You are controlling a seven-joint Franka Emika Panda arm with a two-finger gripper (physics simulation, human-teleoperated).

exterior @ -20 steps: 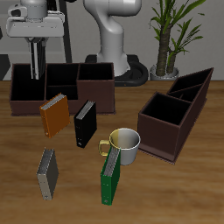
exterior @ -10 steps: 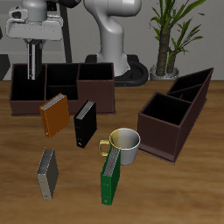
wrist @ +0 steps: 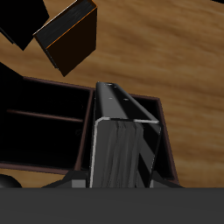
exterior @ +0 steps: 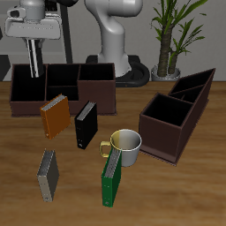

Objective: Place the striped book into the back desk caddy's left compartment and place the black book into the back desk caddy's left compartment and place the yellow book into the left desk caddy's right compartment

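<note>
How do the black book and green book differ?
The black book is black, the green book green. The black book stands farther back, near the back desk caddy; the green book stands nearer the table's front edge, beside the mug. Both stand upright, ungrasped.

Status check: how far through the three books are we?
None placed yet. The gripper holds the striped book upright over the back desk caddy, not released. The black book and yellow book sit on the table in front of it; the left desk caddy awaits the yellow one.
</note>
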